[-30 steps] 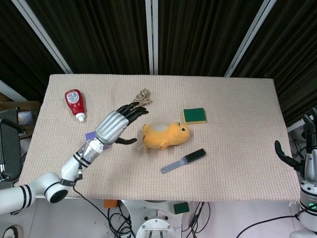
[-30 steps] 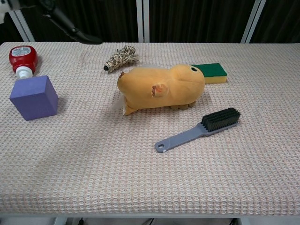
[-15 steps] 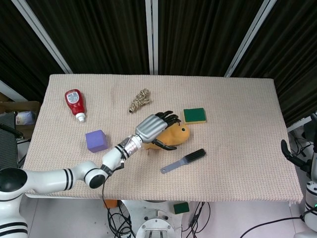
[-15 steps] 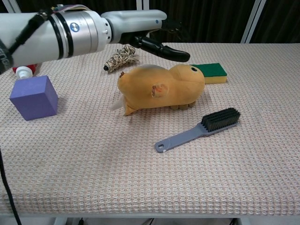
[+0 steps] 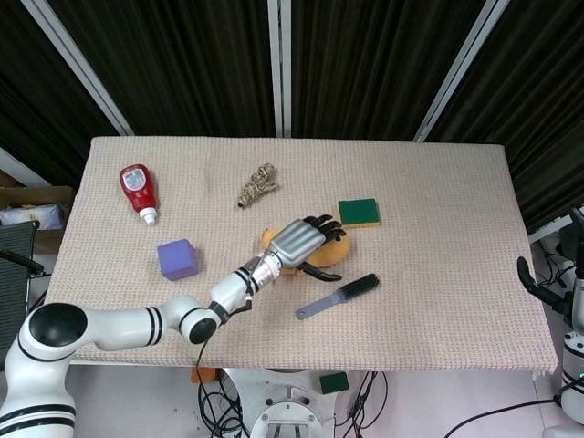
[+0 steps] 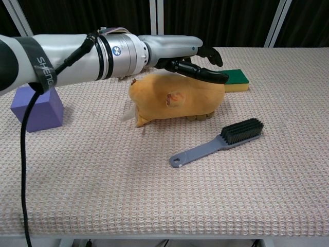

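The left hand (image 5: 306,245) is spread, fingers apart and holding nothing, over the toy (image 6: 177,98) at frame centre (thumb low beside it, suited to a top grasp), with the brush (image 5: 339,296) lower right.

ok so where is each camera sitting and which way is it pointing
Head view: high above the near edge, looking steeply down on the table; shows the left hand and arm, plus the right hand at the right edge.
Chest view: low at the near edge, looking across; shows only the left hand.
Both share the yellow plush toy, brush, purple cube.
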Robot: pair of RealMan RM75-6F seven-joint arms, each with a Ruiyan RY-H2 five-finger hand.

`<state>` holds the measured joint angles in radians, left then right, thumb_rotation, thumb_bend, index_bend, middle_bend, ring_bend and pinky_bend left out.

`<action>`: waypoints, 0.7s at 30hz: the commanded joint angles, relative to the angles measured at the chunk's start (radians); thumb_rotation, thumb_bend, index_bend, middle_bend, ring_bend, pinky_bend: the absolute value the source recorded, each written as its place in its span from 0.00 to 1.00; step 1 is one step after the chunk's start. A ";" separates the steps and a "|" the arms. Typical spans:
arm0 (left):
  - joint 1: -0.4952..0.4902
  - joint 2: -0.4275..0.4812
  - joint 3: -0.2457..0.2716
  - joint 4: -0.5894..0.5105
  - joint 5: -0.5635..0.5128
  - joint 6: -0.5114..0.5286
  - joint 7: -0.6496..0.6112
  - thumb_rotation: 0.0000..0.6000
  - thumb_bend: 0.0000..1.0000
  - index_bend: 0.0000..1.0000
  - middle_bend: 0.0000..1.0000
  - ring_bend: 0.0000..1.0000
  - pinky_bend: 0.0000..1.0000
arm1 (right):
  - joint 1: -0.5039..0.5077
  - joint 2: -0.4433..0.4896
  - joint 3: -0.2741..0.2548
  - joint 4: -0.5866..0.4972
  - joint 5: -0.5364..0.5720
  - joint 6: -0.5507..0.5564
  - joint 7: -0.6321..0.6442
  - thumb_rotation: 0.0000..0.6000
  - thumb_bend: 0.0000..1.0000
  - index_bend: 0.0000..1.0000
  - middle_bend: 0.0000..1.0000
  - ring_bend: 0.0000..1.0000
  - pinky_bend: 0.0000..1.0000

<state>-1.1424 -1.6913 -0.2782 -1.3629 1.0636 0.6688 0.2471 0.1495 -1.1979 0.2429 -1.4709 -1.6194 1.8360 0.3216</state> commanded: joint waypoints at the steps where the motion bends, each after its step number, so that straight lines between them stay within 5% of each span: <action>1: -0.011 -0.017 0.009 0.025 -0.002 -0.009 -0.008 0.14 0.03 0.13 0.09 0.03 0.19 | -0.001 0.000 0.001 0.002 0.001 0.001 0.002 1.00 0.34 0.00 0.00 0.00 0.00; 14: -0.047 -0.037 0.084 0.093 0.018 -0.078 0.021 0.17 0.03 0.14 0.10 0.03 0.19 | 0.000 -0.008 -0.008 0.039 -0.004 -0.002 0.038 1.00 0.34 0.00 0.00 0.00 0.00; 21: -0.052 -0.026 0.056 0.071 0.041 -0.036 0.001 0.16 0.03 0.16 0.11 0.04 0.19 | -0.002 -0.005 -0.004 0.038 -0.003 0.006 0.040 1.00 0.34 0.00 0.00 0.00 0.00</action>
<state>-1.1940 -1.7227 -0.2143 -1.2848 1.0962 0.6236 0.2535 0.1473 -1.2028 0.2388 -1.4327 -1.6227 1.8422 0.3611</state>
